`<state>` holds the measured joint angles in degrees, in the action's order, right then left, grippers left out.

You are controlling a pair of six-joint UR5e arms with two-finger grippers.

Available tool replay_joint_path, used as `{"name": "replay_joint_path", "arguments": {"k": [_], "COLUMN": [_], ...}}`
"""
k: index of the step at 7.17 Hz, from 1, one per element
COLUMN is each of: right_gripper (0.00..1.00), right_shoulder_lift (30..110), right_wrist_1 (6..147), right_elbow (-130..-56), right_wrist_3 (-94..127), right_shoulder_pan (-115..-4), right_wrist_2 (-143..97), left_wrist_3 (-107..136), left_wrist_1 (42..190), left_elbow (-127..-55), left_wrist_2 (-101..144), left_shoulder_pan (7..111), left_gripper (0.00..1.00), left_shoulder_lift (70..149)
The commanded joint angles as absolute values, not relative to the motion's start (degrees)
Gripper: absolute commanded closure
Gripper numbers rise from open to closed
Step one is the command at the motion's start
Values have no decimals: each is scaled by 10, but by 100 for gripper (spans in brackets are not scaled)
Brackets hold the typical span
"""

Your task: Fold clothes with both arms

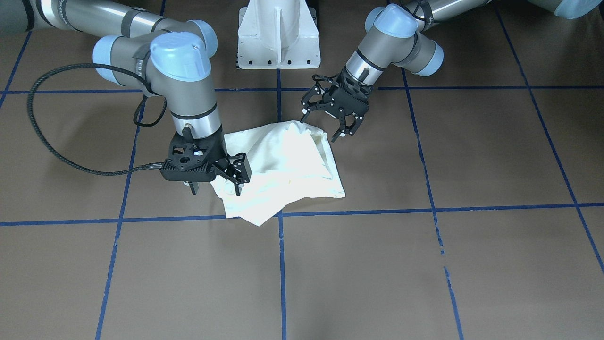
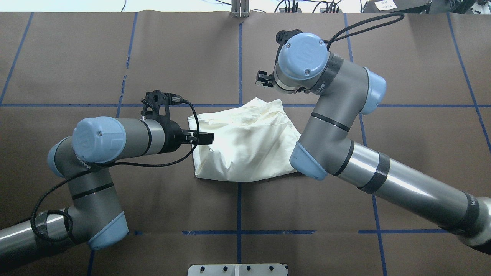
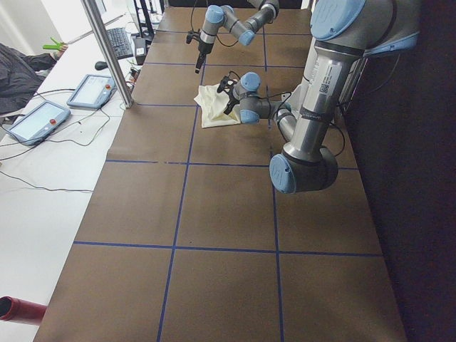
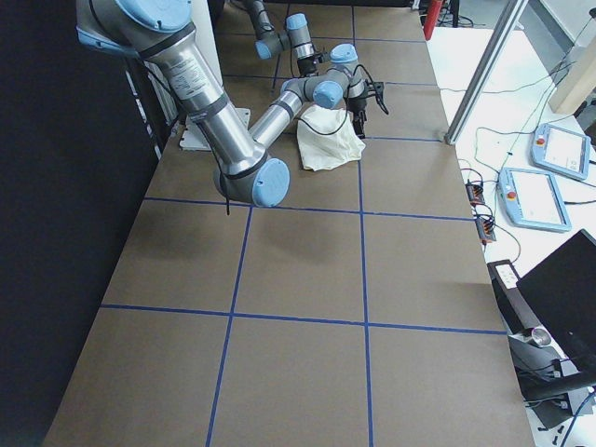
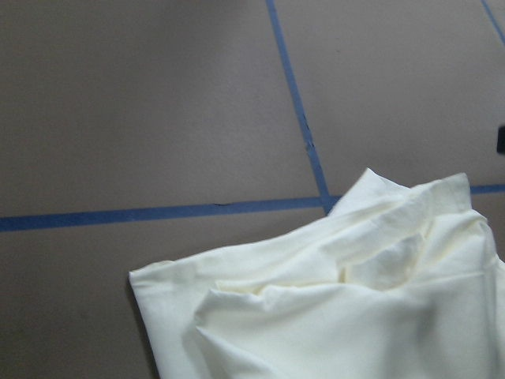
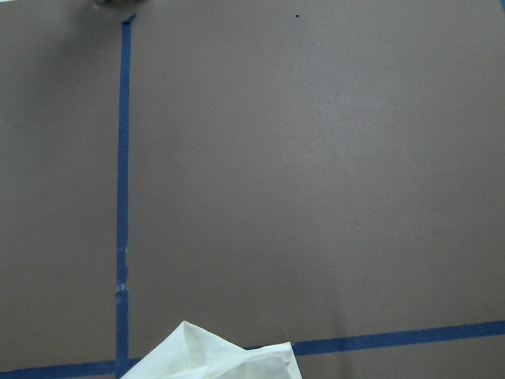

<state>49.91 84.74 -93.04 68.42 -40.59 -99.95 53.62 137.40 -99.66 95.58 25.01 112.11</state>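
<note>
The clothes (image 1: 288,165) lie as one cream bundle, folded and rumpled, plain side up, at the table's middle (image 2: 245,145). No print shows. My left gripper (image 1: 325,123) is open and hovers at the bundle's corner nearest the robot, nothing between its fingers; from overhead it sits at the cloth's left edge (image 2: 205,137). My right gripper (image 1: 216,186) is open too, pointing down over the opposite corner, one finger (image 1: 239,177) above the cloth and the other off it. The left wrist view shows the cloth's folded edge (image 5: 355,316). Only a corner (image 6: 229,359) shows in the right wrist view.
The white pedestal base (image 1: 278,38) stands at the robot's side of the brown table, which carries blue tape lines (image 1: 283,264). Off the table's far edge are a metal post (image 3: 107,50) and control tablets (image 3: 39,117) on a white bench.
</note>
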Motion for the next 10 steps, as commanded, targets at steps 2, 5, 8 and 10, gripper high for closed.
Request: {"name": "replay_joint_path", "arguments": {"k": [2, 5, 8, 10], "right_gripper": [0, 0, 0, 0], "right_shoulder_lift": [507, 522, 524, 525], "right_wrist_1": [846, 846, 847, 846], "right_elbow": [-938, -951, -953, -953], "right_wrist_3": [677, 677, 677, 677], "right_shoulder_pan": [-413, -417, -420, -420], "right_wrist_2": [-1005, -1005, -1005, -1005], "left_wrist_3": [448, 448, 446, 444], "left_wrist_1": [1411, 1484, 1485, 1498], "left_elbow": [-965, -913, -912, -914], "left_wrist_2": [955, 954, 955, 956], "left_shoulder_pan": [226, 210, 193, 182], "left_gripper": [0, 0, 0, 0], "left_shoulder_lift": [1116, 1124, 1136, 1136]}}
